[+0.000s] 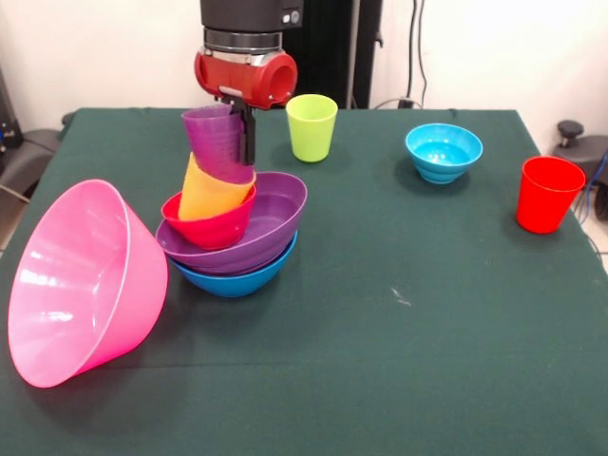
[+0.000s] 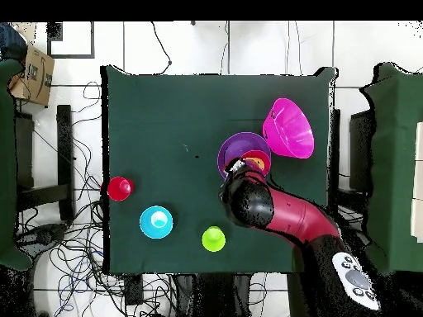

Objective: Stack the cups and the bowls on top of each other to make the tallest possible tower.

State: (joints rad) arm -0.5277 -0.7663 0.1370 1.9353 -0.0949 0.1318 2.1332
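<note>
The pink bowl (image 1: 81,285) lies tipped at the desk's (image 1: 418,342) nine o'clock. At the tower's (image 1: 233,228) twelve o'clock, the tool (image 1: 245,133) grips the purple cup (image 1: 217,141). Green cup (image 1: 312,126), light blue bowl (image 1: 443,152) and red cup (image 1: 548,194) stand toward three o'clock.

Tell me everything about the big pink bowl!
The pink bowl is the largest thing on the green table. It looks like smooth, shiny plastic with a wide rim that narrows to a small flat base. It is tipped on its side, its opening facing away from the tower and slightly up. It holds nothing. It lies right beside the tower's lower bowls; whether it touches them is unclear.
</note>
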